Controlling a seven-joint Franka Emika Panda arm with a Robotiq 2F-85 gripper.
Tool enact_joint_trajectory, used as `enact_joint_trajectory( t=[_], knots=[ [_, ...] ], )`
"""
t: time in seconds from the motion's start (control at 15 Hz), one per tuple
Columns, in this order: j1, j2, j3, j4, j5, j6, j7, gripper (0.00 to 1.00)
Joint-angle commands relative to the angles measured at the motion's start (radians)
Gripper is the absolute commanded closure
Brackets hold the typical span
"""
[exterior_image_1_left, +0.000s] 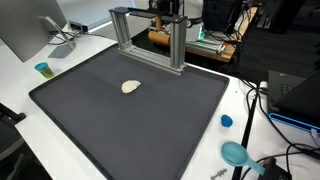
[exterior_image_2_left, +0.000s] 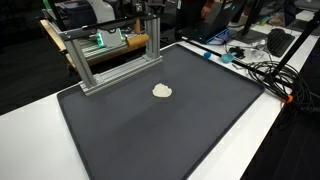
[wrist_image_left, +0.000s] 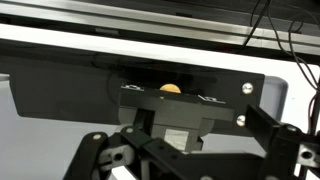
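Note:
A small, flat, cream-coloured lump (exterior_image_1_left: 131, 87) (exterior_image_2_left: 162, 91) lies alone on the black mat (exterior_image_1_left: 130, 125) (exterior_image_2_left: 160, 130), towards its far side. In the wrist view the end of a wooden roller shows as a small orange spot past the gripper's body. My gripper (wrist_image_left: 190, 140) fills the bottom of that view. It is open, its dark fingers (wrist_image_left: 285, 140) are spread wide, and the roller's black holder shows between them. It is well back from the lump and touches nothing. In both exterior views only part of the arm (exterior_image_1_left: 168, 8) (exterior_image_2_left: 152, 8) shows, behind the frame at the top edge.
An aluminium frame (exterior_image_1_left: 150, 40) (exterior_image_2_left: 110, 55) stands at the mat's far edge. Around the mat on the white table are a teal cup (exterior_image_1_left: 42, 69), a blue cap (exterior_image_1_left: 226, 121), a teal round tool (exterior_image_1_left: 235, 153), a monitor (exterior_image_1_left: 30, 30) and cables (exterior_image_2_left: 260, 65).

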Motion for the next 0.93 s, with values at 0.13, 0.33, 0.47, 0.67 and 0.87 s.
enact_joint_trajectory(
  t=[0.13,0.33,0.47,0.67,0.87],
  knots=[
    [-0.014,-0.031,-0.02,-0.001,-0.045,-0.041,-0.068,0.0],
    [0.007,-0.033,-0.029,-0.003,-0.045,-0.058,-0.134,0.0],
    [0.02,-0.046,-0.037,-0.009,-0.025,-0.053,-0.186,0.0],
    [0.03,-0.073,-0.061,-0.01,0.026,-0.055,-0.269,0.0],
    [0.021,-0.06,-0.078,0.006,0.067,-0.101,-0.272,0.0]
  ],
)
